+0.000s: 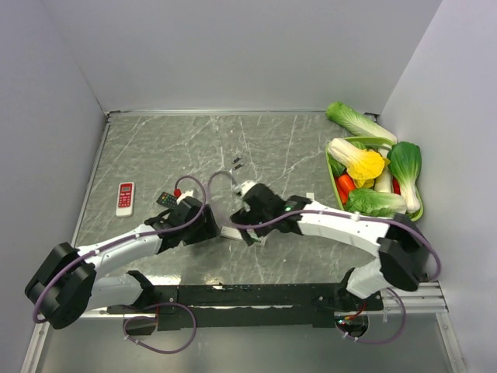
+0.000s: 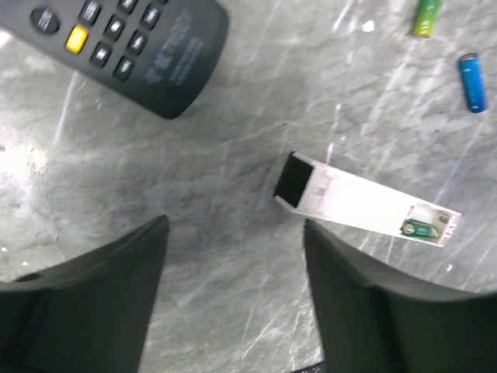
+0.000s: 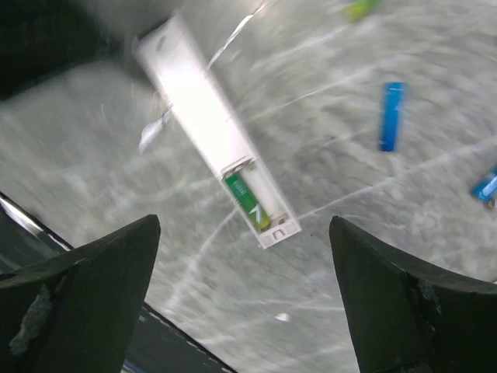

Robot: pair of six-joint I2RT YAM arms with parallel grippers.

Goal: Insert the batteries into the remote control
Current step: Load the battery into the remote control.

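Observation:
A white remote [image 3: 203, 116] lies back-up on the marble table with its battery bay open. One green battery [image 3: 248, 200] sits in the bay and the slot beside it is empty. It also shows in the left wrist view [image 2: 365, 206] and the top view [image 1: 231, 232]. My left gripper [image 2: 233, 233] is open and empty, just left of the remote. My right gripper [image 3: 245, 233] is open and empty, hovering over the bay end. Loose batteries lie apart: a green one [image 2: 426, 15], a blue one [image 2: 471, 81], and a second blue one [image 3: 485, 186].
A black remote [image 2: 132, 39] lies close to my left gripper. A white-and-red remote [image 1: 125, 197] lies further left. A green basket [image 1: 335, 180] of vegetables stands at the right wall. Grey walls close in the table on three sides.

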